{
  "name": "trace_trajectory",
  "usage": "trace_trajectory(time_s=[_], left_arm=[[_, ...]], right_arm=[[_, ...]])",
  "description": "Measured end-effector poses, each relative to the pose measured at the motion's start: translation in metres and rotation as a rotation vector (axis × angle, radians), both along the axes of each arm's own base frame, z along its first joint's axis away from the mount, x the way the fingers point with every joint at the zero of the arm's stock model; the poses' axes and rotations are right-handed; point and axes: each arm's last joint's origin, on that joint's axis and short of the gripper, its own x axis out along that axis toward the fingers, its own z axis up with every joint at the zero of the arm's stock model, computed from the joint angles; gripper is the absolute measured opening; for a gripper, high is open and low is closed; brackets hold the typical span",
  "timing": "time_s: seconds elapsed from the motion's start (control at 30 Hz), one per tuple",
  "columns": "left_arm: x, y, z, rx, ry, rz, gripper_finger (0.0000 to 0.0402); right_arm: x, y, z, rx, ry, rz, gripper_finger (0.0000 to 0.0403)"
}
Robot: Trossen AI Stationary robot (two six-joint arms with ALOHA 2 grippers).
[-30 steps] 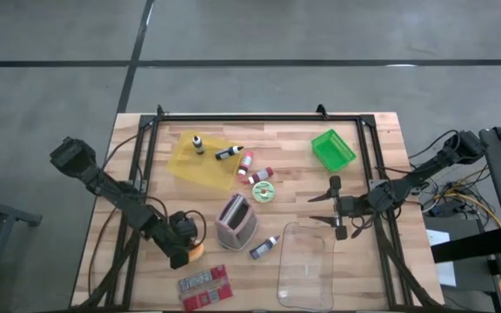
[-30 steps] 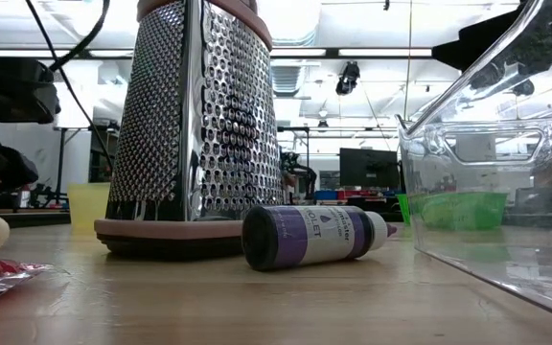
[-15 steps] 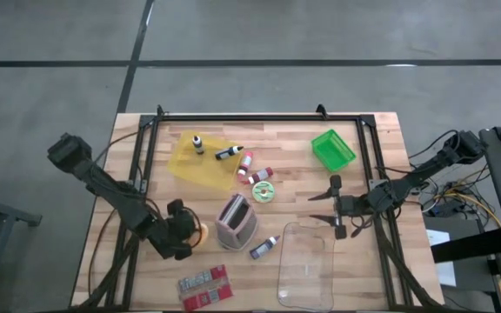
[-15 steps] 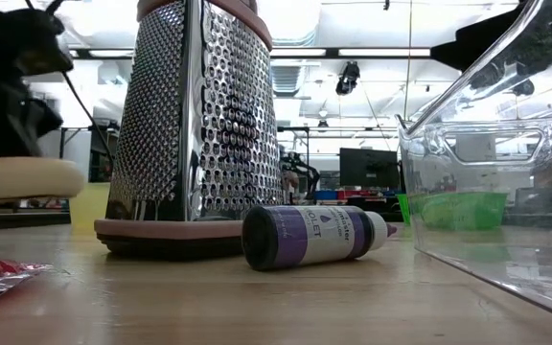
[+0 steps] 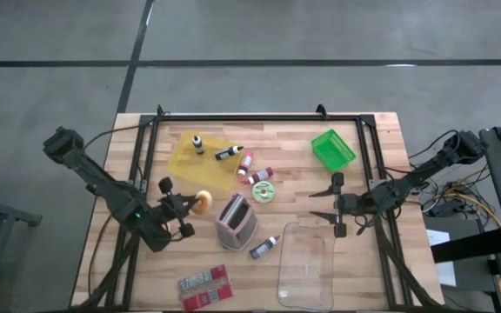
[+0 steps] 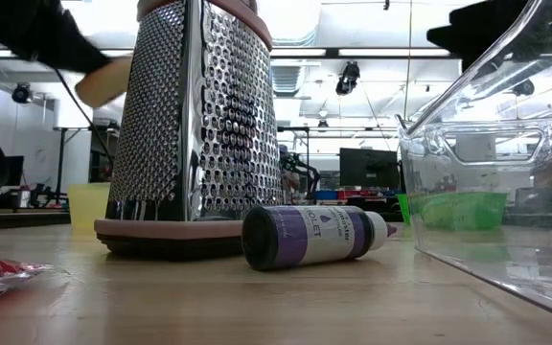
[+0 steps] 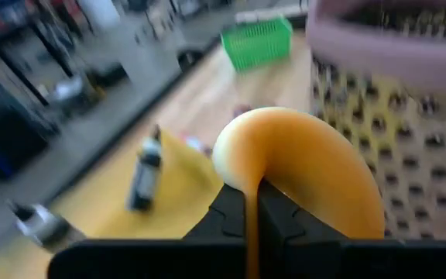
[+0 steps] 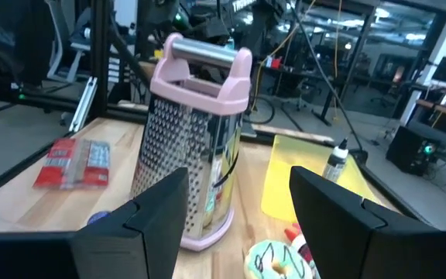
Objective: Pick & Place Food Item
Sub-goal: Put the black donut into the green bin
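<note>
The left gripper [image 5: 196,206] grasps the orange-tan food item [image 7: 300,174], lifted at the grater's [image 5: 236,221] 9 o'clock. Carrying seems underway; next, likely the yellow tray. The right gripper [image 5: 330,207] waits, fingers spread.

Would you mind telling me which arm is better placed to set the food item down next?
The left. Its gripper already holds the orange-and-cream food item, lifted beside the pink-framed box grater. The right gripper hangs open and empty near the clear plastic container, far from the food.
</note>
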Motion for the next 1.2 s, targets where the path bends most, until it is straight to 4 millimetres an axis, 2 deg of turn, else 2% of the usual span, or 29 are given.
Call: trace_trajectory(time_s=[0.33,0.53,0.63,0.87,1.0,1.2], left_arm=[[0.007,0.007,0.052,0.202,-0.134,-0.083,0.0002],[0.025,0.019,0.072,0.256,-0.200,-0.240,0.0002],[0.037,0.033,0.078,0.290,-0.236,-0.274,0.0002],[0.056,0.080,0.091,0.369,-0.357,-0.304,0.0002],[0.063,0.104,0.095,0.372,-0.439,-0.372,0.0002],[0.079,0.128,0.088,0.362,-0.494,-0.429,0.0002]], right_arm=[[0.005,-0.013,0.007,-0.033,-0.066,-0.062,0.0221],[0.011,-0.027,0.012,-0.039,-0.118,-0.033,0.0221],[0.014,-0.035,0.017,-0.053,-0.143,-0.026,0.0221],[0.033,-0.050,0.048,-0.073,-0.175,0.032,0.0221],[0.052,-0.057,0.065,-0.081,-0.143,0.012,0.0221],[0.092,-0.063,0.076,-0.107,-0.091,-0.023,0.0221]])
